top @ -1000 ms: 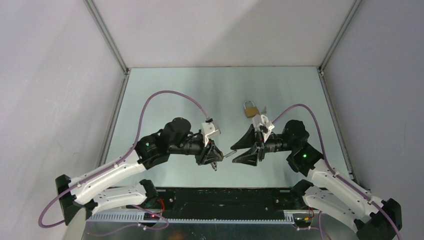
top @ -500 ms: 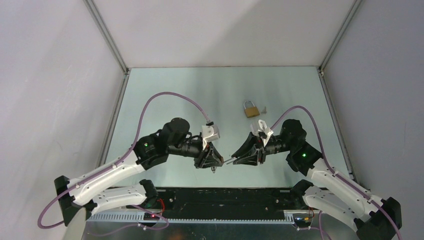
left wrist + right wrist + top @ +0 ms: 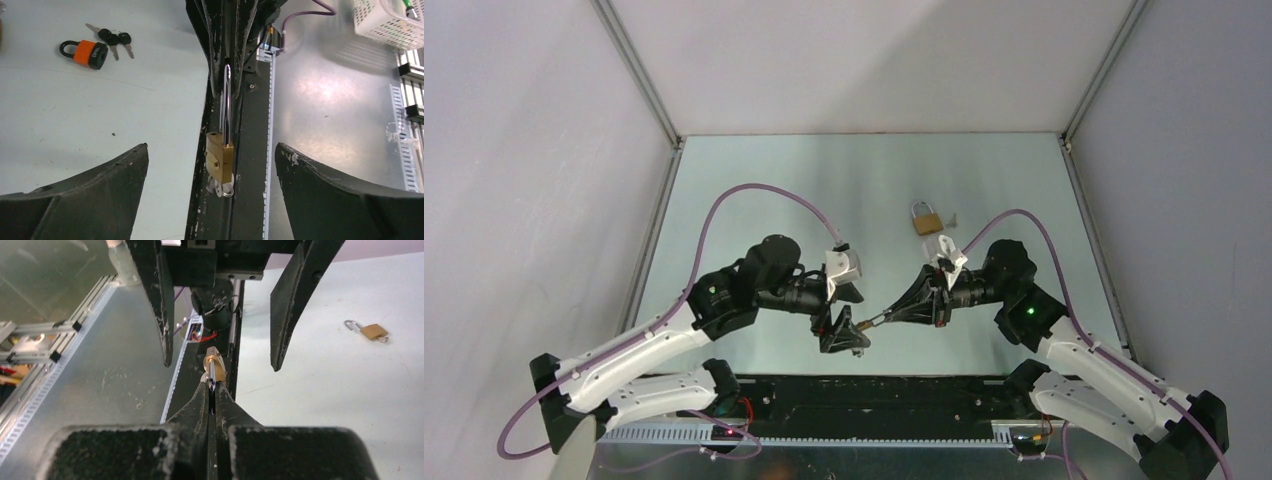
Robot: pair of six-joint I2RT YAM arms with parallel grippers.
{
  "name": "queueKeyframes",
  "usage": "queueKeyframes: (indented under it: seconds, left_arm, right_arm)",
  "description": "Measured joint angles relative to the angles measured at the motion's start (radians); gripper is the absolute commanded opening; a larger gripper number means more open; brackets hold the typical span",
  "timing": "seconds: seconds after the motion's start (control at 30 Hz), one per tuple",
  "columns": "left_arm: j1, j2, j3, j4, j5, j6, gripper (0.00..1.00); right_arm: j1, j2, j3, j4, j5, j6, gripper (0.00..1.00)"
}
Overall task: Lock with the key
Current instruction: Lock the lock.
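left wrist, brass padlock (image 3: 220,162) pinched by shackle (image 3: 226,100), orange padlock (image 3: 85,52) lettering illegible

The overhead camera looked down on the whole table (image 3: 824,190) from afar. Both wrist cameras faced each other closely, sharing the brass padlock (image 3: 220,162), perhaps just discernible overhead.

Warm, smooth shine on the small brass padlock (image 3: 220,162), and its steel shackle (image 3: 226,107) is mirror-bright. The black plastic fingers (image 3: 90,195) of the left gripper (image 3: 211,150) look matt and grainy, flecked with pale scuffs, and there's the same worn finish on the right gripper (image 3: 212,390). Underneath, a pale matt tabletop (image 3: 75,110) and brushed sheet metal (image 3: 330,100) throwing soft glare. Far off, an orange plastic-jacketed padlock (image 3: 85,52), satin-looking.
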Motion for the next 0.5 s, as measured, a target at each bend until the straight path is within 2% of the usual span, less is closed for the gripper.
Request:
queueKeyframes:
  seconds: [0.17, 0.33, 0.5]
  left_arm:
    - [0.000, -0.003, 0.020, 0.001, -0.053, -0.001, 0.98]
    - [0.000, -0.004, 0.047, 0.022, -0.107, -0.010, 0.88]
    - [0.000, -0.023, 0.043, 0.077, -0.125, -0.037, 0.85]
  right_arm:
    - [0.010, -0.004, 0.000, 0.071, 0.083, 0.108, 0.00]
    - [0.019, -0.026, 0.000, 0.113, 0.163, 0.184, 0.00]
    - [0.022, -0.054, 0.000, 0.139, 0.258, 0.257, 0.00]
